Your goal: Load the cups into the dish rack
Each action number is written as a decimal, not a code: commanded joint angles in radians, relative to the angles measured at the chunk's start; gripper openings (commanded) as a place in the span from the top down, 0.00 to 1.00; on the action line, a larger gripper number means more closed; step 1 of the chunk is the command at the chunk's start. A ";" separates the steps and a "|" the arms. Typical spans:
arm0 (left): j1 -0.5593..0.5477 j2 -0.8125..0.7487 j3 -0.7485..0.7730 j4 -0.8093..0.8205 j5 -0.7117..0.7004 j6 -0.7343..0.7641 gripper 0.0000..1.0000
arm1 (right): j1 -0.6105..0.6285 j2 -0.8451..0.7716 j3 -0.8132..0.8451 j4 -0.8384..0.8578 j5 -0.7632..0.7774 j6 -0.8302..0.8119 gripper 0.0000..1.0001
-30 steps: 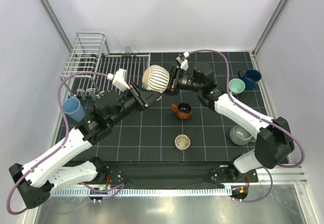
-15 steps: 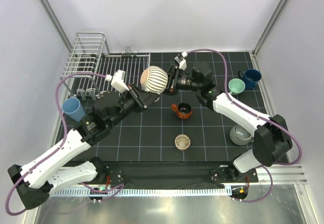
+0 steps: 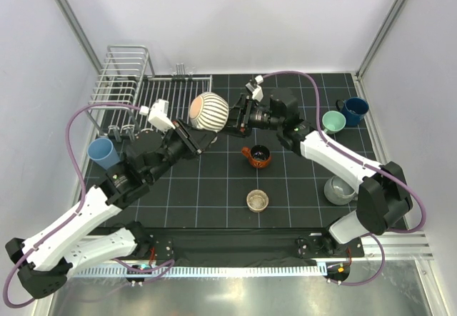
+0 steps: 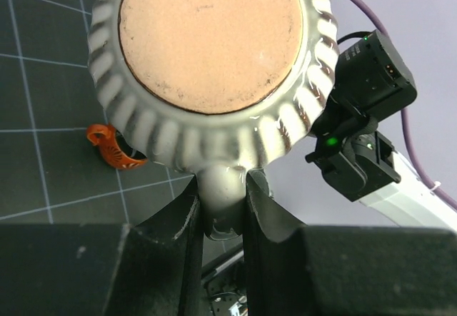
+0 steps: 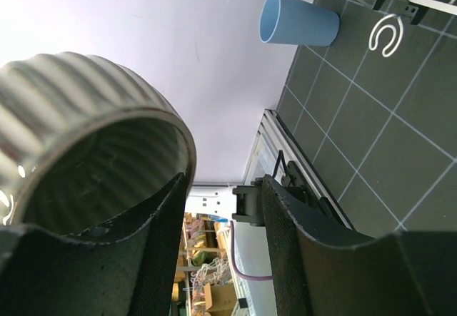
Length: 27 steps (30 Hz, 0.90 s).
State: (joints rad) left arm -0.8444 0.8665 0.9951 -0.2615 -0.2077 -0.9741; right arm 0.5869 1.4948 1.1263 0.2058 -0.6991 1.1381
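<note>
The ribbed cream cup [image 3: 208,110] hangs in the air just right of the dish rack [image 3: 136,88]. My left gripper [image 3: 201,130] is shut on its handle [image 4: 223,191], and the cup's tan base [image 4: 211,38] faces the left wrist camera. My right gripper [image 3: 233,113] is open just right of the cup. The cup's rim [image 5: 78,138] lies outside its left finger [image 5: 153,259], and nothing is between the jaws. On the mat stand the orange-brown cup [image 3: 257,156], small tan cup [image 3: 258,200], grey cup [image 3: 339,189], pale green cup [image 3: 333,121], dark blue cup [image 3: 353,108] and light blue tumbler [image 3: 104,153].
The rack's taller railed basket end [image 3: 121,70] is at the far left against the wall. The tumbler [image 5: 296,18] stands in front of the rack. White walls and metal posts enclose the black gridded mat [image 3: 214,187].
My left gripper has carried the ribbed cream cup leftward toward the rack, away from my right gripper. The right gripper has stayed nearly in place.
</note>
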 commanded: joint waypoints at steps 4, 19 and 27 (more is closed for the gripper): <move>-0.004 -0.017 0.121 0.028 -0.079 0.089 1.00 | 0.005 -0.002 0.073 -0.191 0.050 -0.107 0.52; 0.126 0.210 0.304 -0.190 -0.182 0.348 1.00 | -0.038 -0.188 0.038 -0.775 0.259 -0.471 0.52; 0.306 0.414 0.359 -0.130 -0.159 0.466 1.00 | -0.047 -0.327 -0.025 -0.888 0.283 -0.509 0.51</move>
State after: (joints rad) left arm -0.5743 1.2480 1.2858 -0.5209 -0.3401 -0.5945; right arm 0.5423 1.2057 1.1202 -0.6216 -0.4389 0.6704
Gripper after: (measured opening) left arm 0.216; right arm 0.486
